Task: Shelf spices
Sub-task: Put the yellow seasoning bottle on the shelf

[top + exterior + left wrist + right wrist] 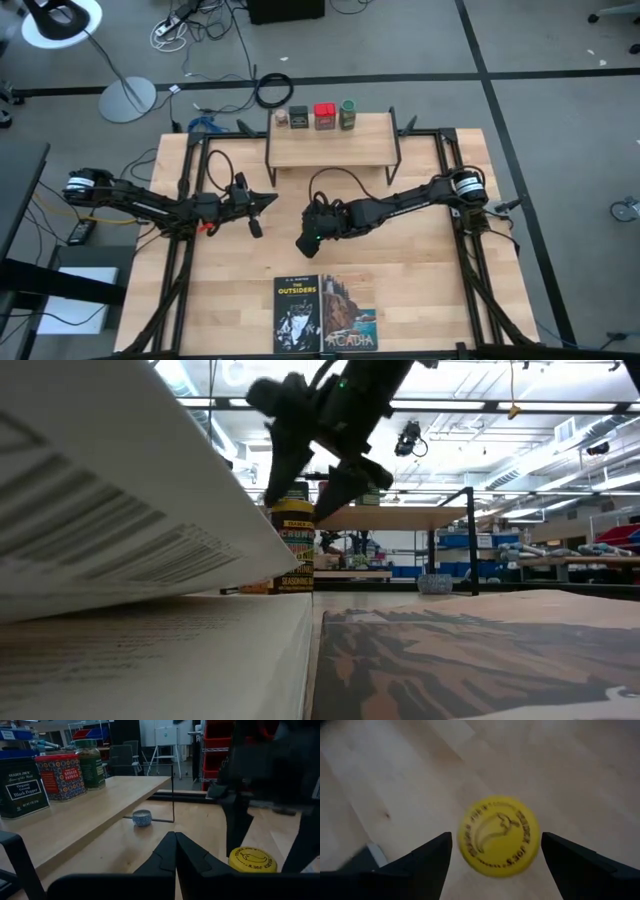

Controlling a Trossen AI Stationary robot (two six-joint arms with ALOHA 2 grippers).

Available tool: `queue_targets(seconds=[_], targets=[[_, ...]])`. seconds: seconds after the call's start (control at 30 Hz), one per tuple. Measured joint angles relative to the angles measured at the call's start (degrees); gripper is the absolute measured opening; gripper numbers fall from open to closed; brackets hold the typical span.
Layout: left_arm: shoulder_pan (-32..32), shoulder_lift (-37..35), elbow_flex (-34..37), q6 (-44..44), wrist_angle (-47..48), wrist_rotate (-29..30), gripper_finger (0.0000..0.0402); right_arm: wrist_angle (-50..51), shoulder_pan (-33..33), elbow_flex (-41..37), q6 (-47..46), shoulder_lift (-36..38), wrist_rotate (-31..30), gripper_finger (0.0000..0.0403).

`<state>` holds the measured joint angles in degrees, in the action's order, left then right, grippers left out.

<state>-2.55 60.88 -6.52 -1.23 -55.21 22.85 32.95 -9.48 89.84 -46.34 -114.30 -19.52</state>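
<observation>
With its fingers spread wide and holding nothing, the right gripper (492, 857) hangs directly above the yellow-lidded jar (499, 836), one dark finger on each side of the lid without touching it. Seen from table height, that gripper (312, 478) sits just over the top of the jar (293, 546), which stands upright on the table (420, 260) in front of the shelf (330, 148), near the table's middle. The right arm reaches in from the right side toward this spot.

On the shelf's top board, along its back edge, stand three spices in a row: the dark tin (299, 118), the red tin (324, 116) and the green-lidded jar (347, 114). A small pale item (283, 119) sits at the row's left end; what it is cannot be told.

The left gripper (268, 199) is pinched closed and empty, hovering left of the right gripper and pointing toward it, in front of the shelf's left end. From its wrist a small blue-patterned bowl (142, 817) shows on the table beneath the shelf.

Two books (325, 312) lie side by side at the table's near edge.
</observation>
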Motion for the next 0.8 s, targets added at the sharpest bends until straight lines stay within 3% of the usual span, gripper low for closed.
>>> queue_targets(seconds=[0.5, 0.73, 0.8], targets=[[0.0, 0.0, 0.0, 0.0, 0.1, 0.0, 0.0008, -1.0, 0.7, -0.1, 1.5, -1.1, -1.3, 0.0301], [0.0, 0.0, 0.0, 0.0, -0.1, 0.0, 0.0008, -1.5, 1.1, -0.1, 3.1, -1.1, -0.4, 0.0233], [0.0, 0.0, 0.0, 0.0, -0.1, 0.0, 0.0008, -2.0, 1.1, -0.1, 3.6, -1.1, -0.3, 0.0231]])
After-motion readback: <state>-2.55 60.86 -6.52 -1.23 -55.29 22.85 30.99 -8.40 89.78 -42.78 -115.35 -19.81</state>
